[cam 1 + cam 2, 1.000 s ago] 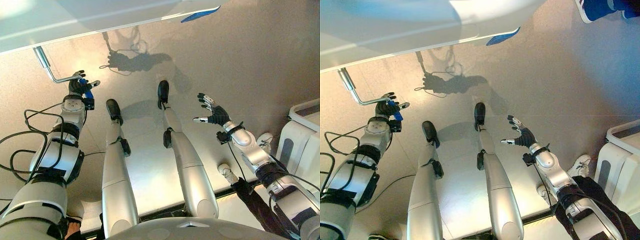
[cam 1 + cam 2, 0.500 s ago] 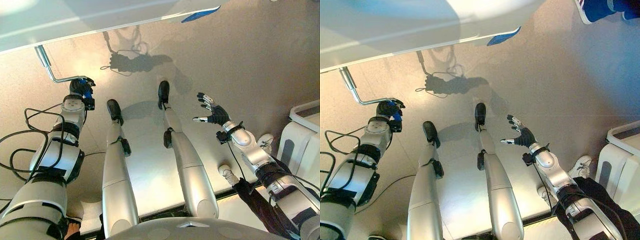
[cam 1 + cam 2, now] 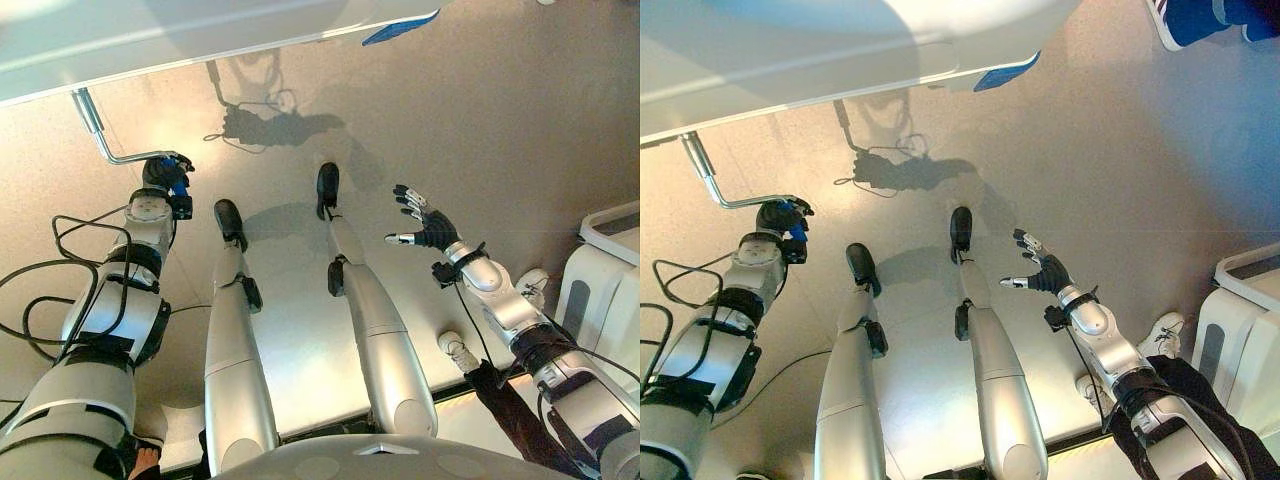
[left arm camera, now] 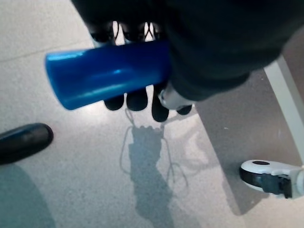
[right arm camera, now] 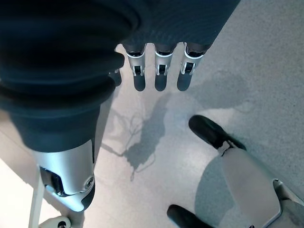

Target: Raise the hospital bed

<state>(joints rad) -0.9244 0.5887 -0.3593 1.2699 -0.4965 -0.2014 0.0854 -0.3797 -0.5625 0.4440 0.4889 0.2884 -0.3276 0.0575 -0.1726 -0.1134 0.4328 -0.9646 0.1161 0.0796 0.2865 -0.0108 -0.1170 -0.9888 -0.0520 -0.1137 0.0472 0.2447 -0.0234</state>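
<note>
The white hospital bed (image 3: 200, 35) spans the head views from ten to one o'clock, with a bent silver metal crank rod (image 3: 100, 135) hanging from its edge at ten o'clock. The left hand (image 3: 165, 172) has its fingers (image 4: 137, 99) curled tight round the crank's glossy blue cylindrical handle (image 4: 107, 73), above the speckled grey floor (image 3: 1120, 150). At three o'clock the right hand (image 3: 1040, 272) hangs in the air, fingers (image 5: 159, 73) spread and straight, holding nothing. A white castor wheel (image 4: 270, 176) stands on the floor nearby.

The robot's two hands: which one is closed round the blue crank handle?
The left hand: its fingers curl round the blue handle. The right hand hangs open over the floor.
</note>
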